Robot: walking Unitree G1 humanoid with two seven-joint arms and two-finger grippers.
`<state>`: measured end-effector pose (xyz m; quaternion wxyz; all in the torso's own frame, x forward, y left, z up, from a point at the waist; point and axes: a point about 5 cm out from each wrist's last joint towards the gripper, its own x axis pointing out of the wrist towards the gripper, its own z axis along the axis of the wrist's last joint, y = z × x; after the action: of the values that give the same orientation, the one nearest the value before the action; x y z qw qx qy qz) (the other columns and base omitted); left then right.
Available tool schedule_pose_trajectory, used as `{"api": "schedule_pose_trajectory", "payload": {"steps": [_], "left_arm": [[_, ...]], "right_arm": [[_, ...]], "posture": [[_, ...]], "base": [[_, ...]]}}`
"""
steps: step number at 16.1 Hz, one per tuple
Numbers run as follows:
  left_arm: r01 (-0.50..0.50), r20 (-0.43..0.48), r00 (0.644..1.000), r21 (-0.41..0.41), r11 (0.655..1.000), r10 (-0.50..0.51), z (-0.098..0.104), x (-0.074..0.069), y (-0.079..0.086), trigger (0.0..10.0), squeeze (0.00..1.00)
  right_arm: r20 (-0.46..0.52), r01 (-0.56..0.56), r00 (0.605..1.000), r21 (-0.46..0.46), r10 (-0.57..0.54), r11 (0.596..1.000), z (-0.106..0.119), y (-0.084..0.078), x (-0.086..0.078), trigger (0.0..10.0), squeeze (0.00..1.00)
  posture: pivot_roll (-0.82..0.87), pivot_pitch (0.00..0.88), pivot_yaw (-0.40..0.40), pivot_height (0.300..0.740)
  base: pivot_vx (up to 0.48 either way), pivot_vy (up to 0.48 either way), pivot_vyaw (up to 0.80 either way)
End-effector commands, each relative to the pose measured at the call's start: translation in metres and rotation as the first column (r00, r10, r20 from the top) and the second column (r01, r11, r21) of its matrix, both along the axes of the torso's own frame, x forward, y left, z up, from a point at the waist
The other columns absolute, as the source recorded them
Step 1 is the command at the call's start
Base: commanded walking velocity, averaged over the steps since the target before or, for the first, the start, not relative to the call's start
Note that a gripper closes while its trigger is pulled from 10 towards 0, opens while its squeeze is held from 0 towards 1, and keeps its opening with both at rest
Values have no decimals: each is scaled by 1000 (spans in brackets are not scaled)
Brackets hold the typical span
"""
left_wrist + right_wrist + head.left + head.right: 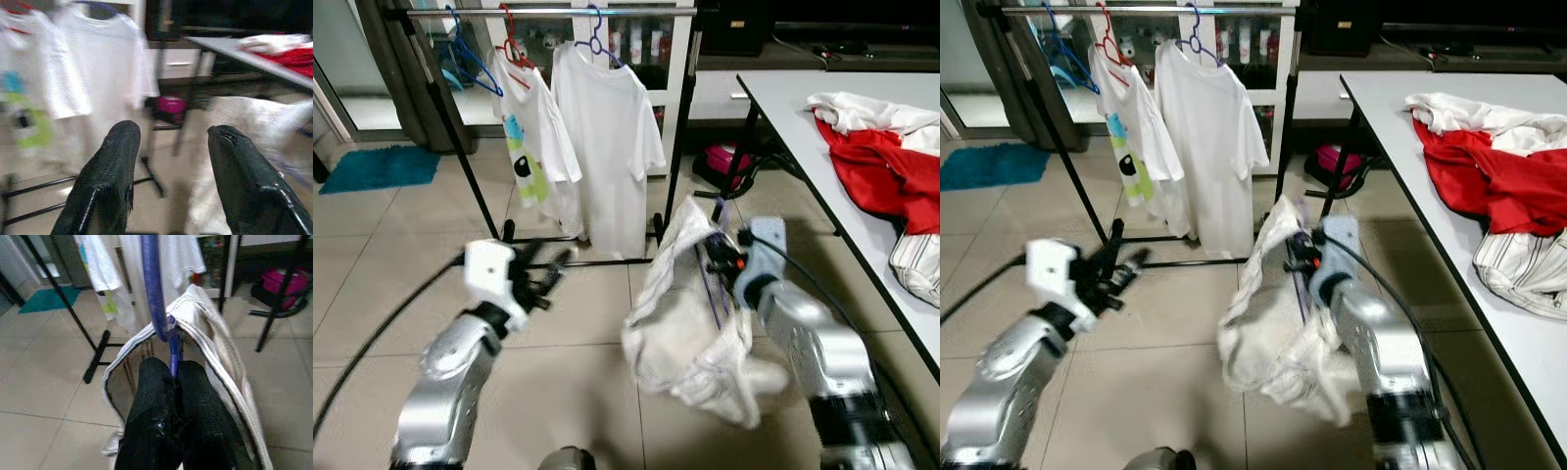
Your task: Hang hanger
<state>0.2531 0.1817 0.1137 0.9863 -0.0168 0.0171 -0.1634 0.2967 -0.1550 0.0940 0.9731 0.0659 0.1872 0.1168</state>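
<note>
My right gripper (720, 257) is shut on a purple hanger (157, 293) that carries a cream garment (690, 328) drooping toward the floor. In the right wrist view the hanger's hook rises from between the closed fingers (195, 401), with the garment's collar around it. My left gripper (553, 269) is open with nothing in it, held out low to the left of the garment. Ahead stands the black clothes rack (548, 12) with two white shirts (607, 137) on hangers and a bare blue hanger (470, 59) at its left.
A white table (803, 108) runs along the right with red and white clothes (881, 157) piled on it. A pink object (720, 162) lies under the table's corner. A teal mat (377, 166) sits far left. Black cables trail from both arms over the tiled floor.
</note>
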Motion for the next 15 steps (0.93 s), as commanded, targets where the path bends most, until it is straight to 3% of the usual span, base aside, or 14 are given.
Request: {"api": "schedule_pose_trajectory", "payload": {"steps": [1, 3, 4, 7, 15], "left_arm": [[-34, -13, 999, 37, 999, 35, 1, -4, 2, 10000, 0], [-61, -47, 997, 77, 995, 64, -3, -12, -3, 10000, 0], [-66, -46, 997, 77, 995, 70, -2, -12, -4, 10000, 0], [-76, 0, 997, 38, 996, 76, 7, -9, -15, 10000, 0], [-76, 24, 997, 80, 994, 74, 15, -4, -15, 10000, 0]], "right_arm": [[64, 20, 998, -4, -20, 1000, 13, -2, 0, 10000, 0], [59, 84, 995, -124, -77, 989, 5, -5, -10, 10000, 0], [58, 85, 995, -129, -78, 988, 5, -5, -10, 10000, 0], [120, 108, 987, 14, -109, 994, 17, -3, -5, 10000, 0], [183, 68, 980, 45, -75, 997, 31, 7, -1, 10000, 0]], "posture": [[-83, 0, 29, 740], [-83, 0, 31, 740], [-81, 0, 30, 740], [-79, 0, 31, 740], [-88, 0, 47, 740]], "base": [[0, 0, 0], [276, 0, 0], [311, 0, 0], [384, 0, 0], [449, 0, 0]]}}
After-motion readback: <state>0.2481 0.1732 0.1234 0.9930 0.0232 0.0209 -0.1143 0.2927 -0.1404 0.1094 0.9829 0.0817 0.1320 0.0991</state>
